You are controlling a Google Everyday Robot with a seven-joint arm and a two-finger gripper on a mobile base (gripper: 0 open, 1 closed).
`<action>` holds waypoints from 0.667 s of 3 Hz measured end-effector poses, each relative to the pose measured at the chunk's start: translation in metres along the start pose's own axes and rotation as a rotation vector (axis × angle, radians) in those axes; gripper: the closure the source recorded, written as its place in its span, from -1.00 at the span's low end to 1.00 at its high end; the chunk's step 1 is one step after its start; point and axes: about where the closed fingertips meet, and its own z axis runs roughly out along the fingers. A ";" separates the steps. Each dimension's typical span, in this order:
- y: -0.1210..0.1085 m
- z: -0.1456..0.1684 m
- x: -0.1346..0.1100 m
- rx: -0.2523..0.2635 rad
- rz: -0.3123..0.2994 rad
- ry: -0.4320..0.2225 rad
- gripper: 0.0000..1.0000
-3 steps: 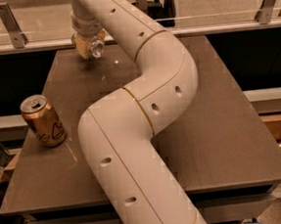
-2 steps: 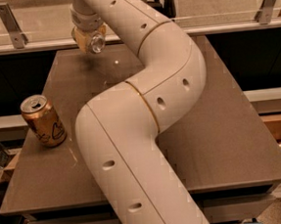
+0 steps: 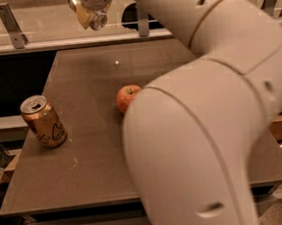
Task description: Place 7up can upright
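**Above the table's far edge, the can rides higher**

The gripper has climbed since a second ago, clamped around the 7up can. The can's silver end faces the camera, so it lies sideways, not yet upright. The arm's swing has uncovered an apple, below the claw and slightly right. A bronze can stands below and left of it. Bare table directly beneath the claw looks roomy enough for a set-down.

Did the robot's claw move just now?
Yes. The gripper went up in the picture, from the far edge of the table to level with the metal bracket behind.
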 end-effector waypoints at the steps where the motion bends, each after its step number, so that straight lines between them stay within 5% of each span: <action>1: -0.015 -0.049 0.012 0.037 0.004 -0.148 1.00; 2: 0.005 -0.034 0.023 0.004 -0.011 -0.180 1.00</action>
